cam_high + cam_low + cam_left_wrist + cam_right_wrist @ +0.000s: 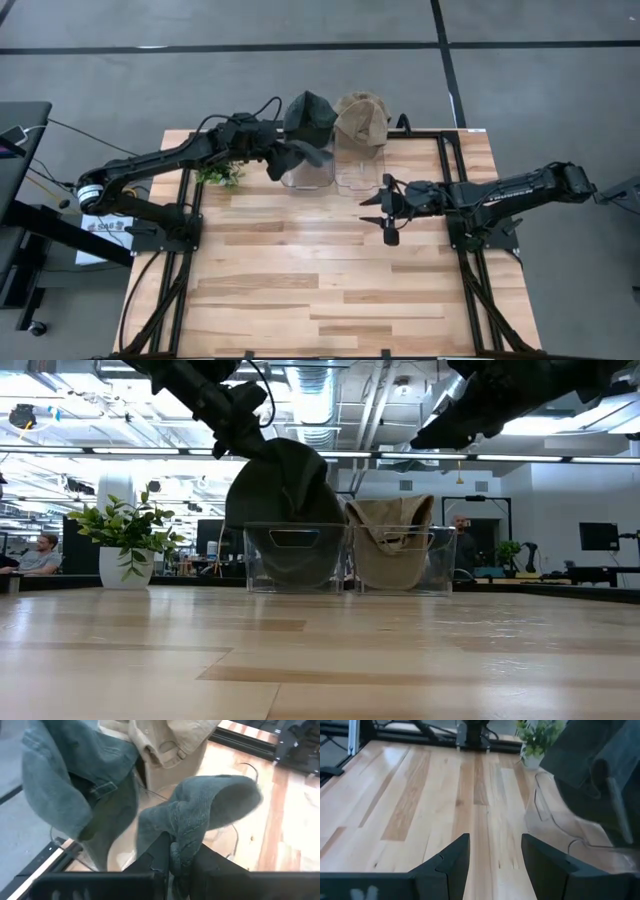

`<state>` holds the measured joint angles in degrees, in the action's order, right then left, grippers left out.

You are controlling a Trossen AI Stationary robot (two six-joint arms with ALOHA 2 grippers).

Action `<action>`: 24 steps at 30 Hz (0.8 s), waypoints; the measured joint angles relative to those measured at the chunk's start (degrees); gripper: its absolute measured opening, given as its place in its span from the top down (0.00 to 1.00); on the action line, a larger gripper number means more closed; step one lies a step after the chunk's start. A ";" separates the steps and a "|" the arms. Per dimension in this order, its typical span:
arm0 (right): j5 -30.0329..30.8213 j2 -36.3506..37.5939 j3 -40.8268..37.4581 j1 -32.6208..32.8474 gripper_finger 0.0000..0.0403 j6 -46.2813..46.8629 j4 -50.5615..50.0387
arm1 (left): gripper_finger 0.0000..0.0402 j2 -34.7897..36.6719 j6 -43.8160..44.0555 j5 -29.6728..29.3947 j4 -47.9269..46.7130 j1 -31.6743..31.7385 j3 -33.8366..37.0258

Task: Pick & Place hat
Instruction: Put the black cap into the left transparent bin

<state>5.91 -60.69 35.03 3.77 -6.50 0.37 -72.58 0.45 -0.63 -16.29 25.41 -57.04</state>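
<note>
L fingers (175, 865) clamp dark hat (200, 812) crown, tips hidden; R fingers (492, 857) apart.

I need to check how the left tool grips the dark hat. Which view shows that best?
The left wrist view: the left tool pinches the dark hat by its crown. High and low views show it only from afar; the right wrist view barely.

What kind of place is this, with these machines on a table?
Probably a robotics lab inside a large open office. Two dark robot arms work at a pale wooden table ringed by a black metal frame, and behind it stretch exposed ceiling ducts and desks with dark monitors.
</note>
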 joint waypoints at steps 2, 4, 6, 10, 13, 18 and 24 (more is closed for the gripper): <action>0.00 0.00 0.00 0.00 0.58 0.10 -0.50 | 0.90 -0.29 -0.65 -0.93 0.17 -0.54 0.00; 0.00 0.00 0.00 -0.02 0.58 0.41 -0.69 | 0.91 -0.93 -1.57 -2.41 0.15 -0.62 0.00; -0.04 0.00 0.00 0.00 0.58 0.44 -0.81 | 0.92 -1.67 -1.51 -3.04 0.33 -0.09 0.00; -0.13 -0.02 0.00 0.00 0.57 0.46 -0.82 | 0.92 -4.40 -1.53 -1.46 1.74 -0.53 0.02; -0.10 -0.02 0.00 0.14 0.58 0.46 -1.02 | 0.90 -6.36 -3.06 -1.38 2.82 -0.28 0.01; -0.07 -0.02 0.00 0.37 0.58 0.46 -1.40 | 0.92 -8.05 -8.61 -1.67 2.96 0.24 -2.23; 0.02 -0.03 0.01 0.35 0.57 0.52 -1.74 | 0.91 -8.15 -16.21 -1.58 3.86 1.10 -5.34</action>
<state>5.93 -60.71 35.03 4.12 -5.98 -1.37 -80.73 -15.76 -2.21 -12.44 26.51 -62.38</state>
